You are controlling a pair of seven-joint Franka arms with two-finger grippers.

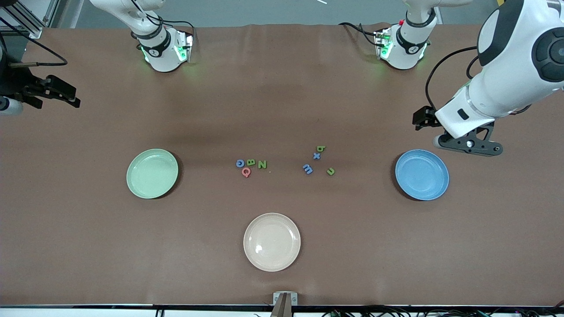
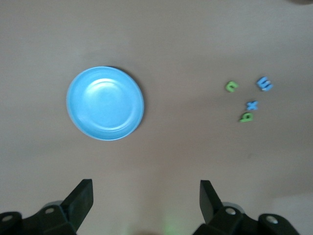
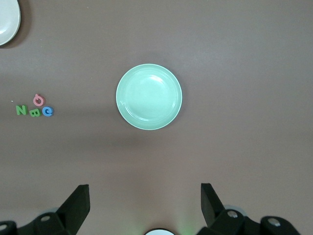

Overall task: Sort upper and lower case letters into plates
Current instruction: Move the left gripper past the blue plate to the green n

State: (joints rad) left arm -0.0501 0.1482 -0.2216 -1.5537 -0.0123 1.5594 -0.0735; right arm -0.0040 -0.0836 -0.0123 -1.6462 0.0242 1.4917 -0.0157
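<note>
Brown table (image 1: 282, 101) carries our loose letters (image 1: 251, 166) mid-frame between the plates (image 1: 152, 173), while our left gripper (image 2: 145, 203) and right gripper (image 3: 145, 205) hover spread.

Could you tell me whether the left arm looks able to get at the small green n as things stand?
Probably yes: the left gripper hangs open above the table near the blue plate, and the small green n lies flat with clear space around it.

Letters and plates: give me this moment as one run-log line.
letters: two clusters on table, unsorted | mint plate: no letters | blue plate: no letters | left hand: open, raised by blue plate | right hand: open, raised, waiting
</note>
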